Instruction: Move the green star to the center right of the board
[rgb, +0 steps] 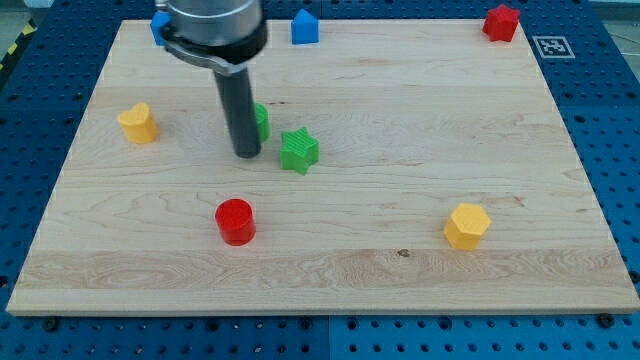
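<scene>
The green star-shaped plastic block (299, 151) lies left of the middle of the wooden tabletop (400, 90), well apart from its centre-right goal. My tip (247, 155) sits just beside the star on the view's left, with a second green block (260, 121) half hidden behind the rod. A good push, I judge, runs straight toward the view's right through the star's middle, so it does not spin away. The rod stands upright; it carries no jaws to open or close.

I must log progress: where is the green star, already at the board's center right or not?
Not there. The green star lies left of the board's middle, just right of my tip, apart from it.
</scene>
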